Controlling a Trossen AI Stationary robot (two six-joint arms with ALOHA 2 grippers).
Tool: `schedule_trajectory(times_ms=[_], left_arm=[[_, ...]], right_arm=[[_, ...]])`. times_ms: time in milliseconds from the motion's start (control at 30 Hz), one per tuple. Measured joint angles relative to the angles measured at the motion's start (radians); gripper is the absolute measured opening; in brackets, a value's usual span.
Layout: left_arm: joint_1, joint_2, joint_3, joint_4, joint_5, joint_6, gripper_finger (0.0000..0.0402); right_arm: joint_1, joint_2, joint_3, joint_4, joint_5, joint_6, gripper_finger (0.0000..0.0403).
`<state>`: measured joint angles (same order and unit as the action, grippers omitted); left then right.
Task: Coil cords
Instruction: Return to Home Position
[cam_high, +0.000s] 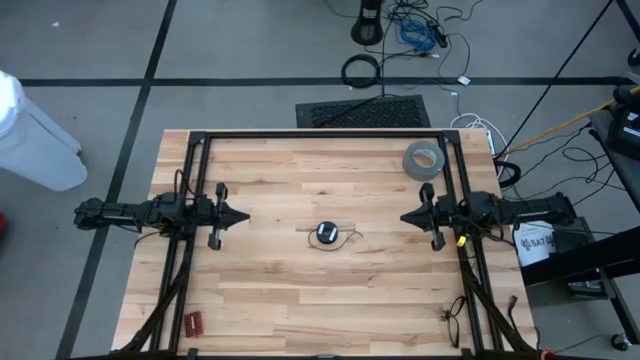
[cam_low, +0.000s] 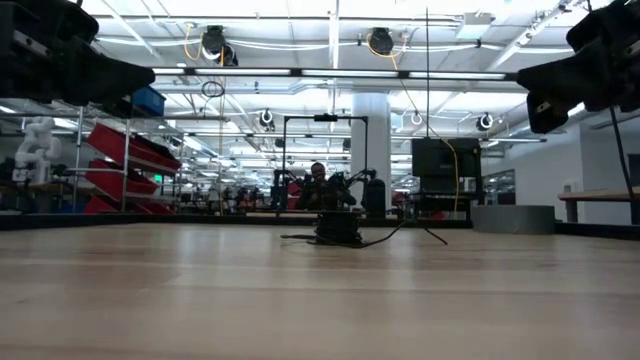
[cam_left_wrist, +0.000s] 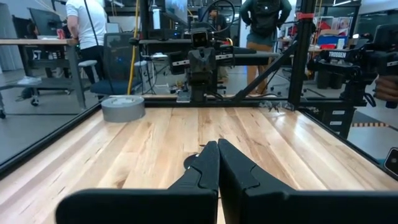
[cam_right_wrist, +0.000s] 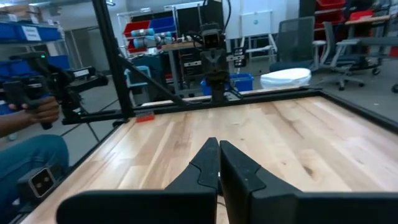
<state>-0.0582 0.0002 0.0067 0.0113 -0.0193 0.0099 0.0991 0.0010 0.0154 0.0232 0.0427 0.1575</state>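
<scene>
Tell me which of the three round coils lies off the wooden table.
The thick black cable ring, on the grey floor beyond the table. The grey tape roll and the small black wire spool both rest on that table.

Black wire (cam_high: 327, 235): coil at table centre, too small to count turns, with a loose tail only faintly traceable. In the low view it is a dark silhouette merging with a person (cam_low: 318, 185) far behind it. In both wrist views it is hidden behind the pressed-together fingers of the left gripper (cam_left_wrist: 217, 146) and right gripper (cam_right_wrist: 218, 143). Small red item (cam_high: 192, 322) near a table corner: unidentifiable. White container (cam_high: 30, 130): cut off by the picture's edge.
</scene>
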Motion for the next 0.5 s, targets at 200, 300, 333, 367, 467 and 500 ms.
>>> schedule_trajectory(times_ms=[200, 300, 333, 367, 467, 500], left_arm=[[0.000, 0.000, 0.000, 0.000, 0.000, -0.004, 0.0000], [0.000, 0.000, 0.000, 0.000, 0.000, -0.004, 0.0000], [0.000, 0.000, 0.000, 0.000, 0.000, -0.004, 0.0000], [0.000, 0.000, 0.000, 0.001, 0.000, -0.003, 0.0000], [0.000, 0.000, 0.000, 0.001, 0.000, -0.003, 0.0000], [0.000, 0.000, 0.000, 0.001, 0.000, -0.004, 0.0000]], right_arm=[[0.044, 0.000, 0.000, 0.011, 0.064, -0.043, 0.0000], [0.045, 0.000, 0.000, 0.011, 0.064, -0.046, 0.0000], [0.045, 0.000, 0.000, 0.011, 0.064, -0.049, 0.0000], [0.045, 0.000, 0.000, 0.011, 0.064, -0.052, 0.0000], [0.045, 0.001, 0.000, 0.011, 0.062, -0.061, 0.0000], [0.045, 0.002, 0.000, 0.011, 0.062, -0.064, 0.0000]])
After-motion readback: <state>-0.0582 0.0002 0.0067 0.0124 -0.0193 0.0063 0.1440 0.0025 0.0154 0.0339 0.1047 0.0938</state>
